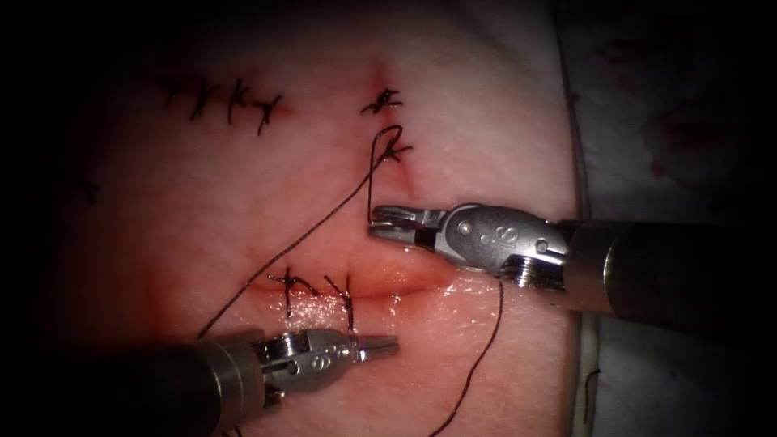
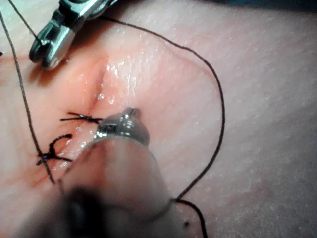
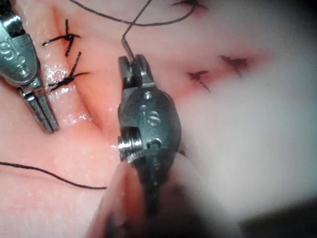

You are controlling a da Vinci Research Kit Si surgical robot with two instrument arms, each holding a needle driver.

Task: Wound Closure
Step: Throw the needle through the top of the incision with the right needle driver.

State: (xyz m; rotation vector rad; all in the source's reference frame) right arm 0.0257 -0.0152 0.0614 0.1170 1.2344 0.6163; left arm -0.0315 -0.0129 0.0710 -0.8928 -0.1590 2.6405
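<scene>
My right tool [image 1: 377, 223] reaches in from the right, above the open horizontal cut [image 1: 405, 283]. Its jaws [image 3: 132, 63] are shut on a thin grey piece, apparently the needle [image 3: 127, 48] near its thread end. The rest of the curve is hidden and it is not in the tissue. Thread [image 1: 371, 174] climbs from there to a knotted stitch [image 1: 395, 150]. A second strand [image 1: 283, 255] slants down-left behind my left tool. The left tool [image 1: 392, 346], jaws shut on nothing, lies just below two stitches [image 1: 320, 287] on the cut. In the left wrist view its tip [image 2: 131, 112] points at the gap.
A third strand [image 1: 486, 348] drops from under the right tool to the lower edge. Another stitch [image 1: 380, 101] sits above on a vertical line, and a row of older stitches [image 1: 227, 99] lies at upper left. The tissue edge [image 1: 579, 162] meets white cloth [image 1: 672, 113] on the right.
</scene>
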